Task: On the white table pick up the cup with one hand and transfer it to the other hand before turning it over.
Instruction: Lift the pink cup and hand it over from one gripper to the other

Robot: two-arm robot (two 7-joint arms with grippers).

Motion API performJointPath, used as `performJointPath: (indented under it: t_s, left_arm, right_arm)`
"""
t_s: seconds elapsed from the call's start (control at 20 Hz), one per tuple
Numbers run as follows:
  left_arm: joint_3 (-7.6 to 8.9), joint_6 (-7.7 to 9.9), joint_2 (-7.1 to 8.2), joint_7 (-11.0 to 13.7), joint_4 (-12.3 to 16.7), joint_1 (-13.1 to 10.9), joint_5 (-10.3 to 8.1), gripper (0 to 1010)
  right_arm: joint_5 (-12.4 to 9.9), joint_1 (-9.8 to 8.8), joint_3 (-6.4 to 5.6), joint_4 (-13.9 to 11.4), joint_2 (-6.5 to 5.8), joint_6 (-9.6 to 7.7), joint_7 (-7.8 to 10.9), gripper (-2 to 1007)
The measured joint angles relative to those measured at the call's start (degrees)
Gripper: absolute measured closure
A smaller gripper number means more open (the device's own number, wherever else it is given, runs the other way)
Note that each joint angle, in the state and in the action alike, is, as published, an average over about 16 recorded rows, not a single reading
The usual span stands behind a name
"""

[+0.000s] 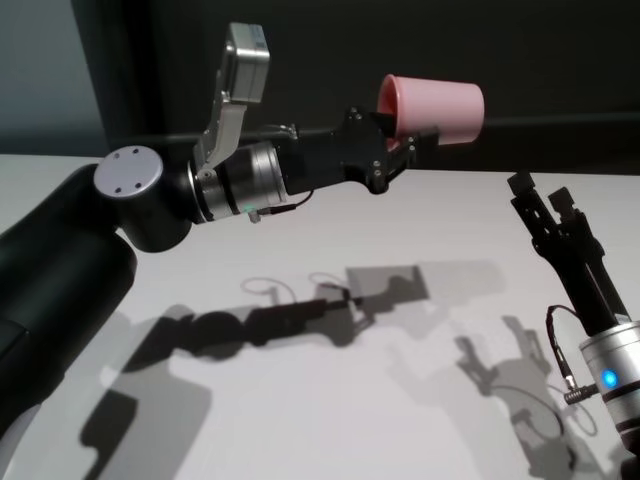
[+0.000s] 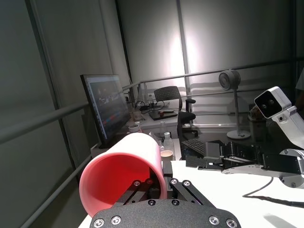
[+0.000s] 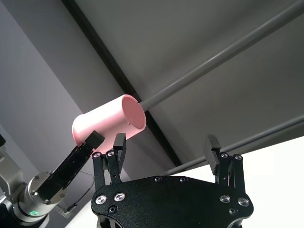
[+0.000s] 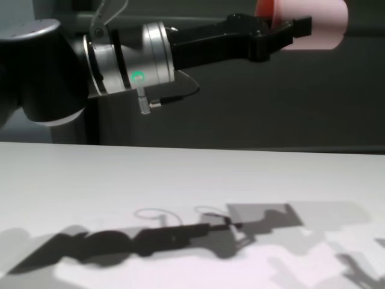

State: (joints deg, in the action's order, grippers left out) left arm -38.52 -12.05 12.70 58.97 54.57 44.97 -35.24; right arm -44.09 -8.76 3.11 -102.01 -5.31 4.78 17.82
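Note:
The pink cup (image 1: 435,108) lies on its side in the air, high above the white table (image 1: 380,400), with its mouth toward my left arm. My left gripper (image 1: 395,135) is shut on its rim, one finger inside and one outside. In the left wrist view the cup (image 2: 118,175) shows its red inside just beyond the left gripper (image 2: 159,183). My right gripper (image 1: 540,195) stands open, pointing roughly level, below and to the right of the cup and apart from it. Past the open right gripper (image 3: 165,149), the right wrist view shows the cup (image 3: 107,124). In the chest view the cup (image 4: 322,21) is at the top edge.
Shadows of both arms fall across the bare white table (image 4: 180,180). A dark wall and a grey rail (image 1: 560,125) run behind the table's far edge. Beyond the table there is a monitor (image 2: 105,107), a chair (image 2: 171,97) and a standing fan (image 2: 230,80).

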Motion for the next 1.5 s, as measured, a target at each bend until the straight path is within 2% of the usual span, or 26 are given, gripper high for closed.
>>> performJointPath:
  t_s: [0.4, 0.8, 1.2, 1.5]
  left_arm:
    - [0.00, 0.00, 0.00, 0.00, 0.00, 0.00, 0.00, 962]
    - [0.00, 0.00, 0.00, 0.00, 0.00, 0.00, 0.00, 962]
    - [0.00, 0.00, 0.00, 0.00, 0.00, 0.00, 0.00, 962]
    - [0.00, 0.00, 0.00, 0.00, 0.00, 0.00, 0.00, 962]
  right_arm:
    - [-13.99, 1.45, -1.31, 2.00, -0.23, -4.19, 8.06, 3]
    - [-24.44, 3.64, -1.89, 5.16, -0.14, -8.66, 13.35, 3]
    - [-31.73, 6.93, -1.76, 10.32, 0.26, -12.29, 16.72, 3]
    - [-35.10, 10.23, -0.81, 14.84, 0.42, -14.17, 18.77, 3]
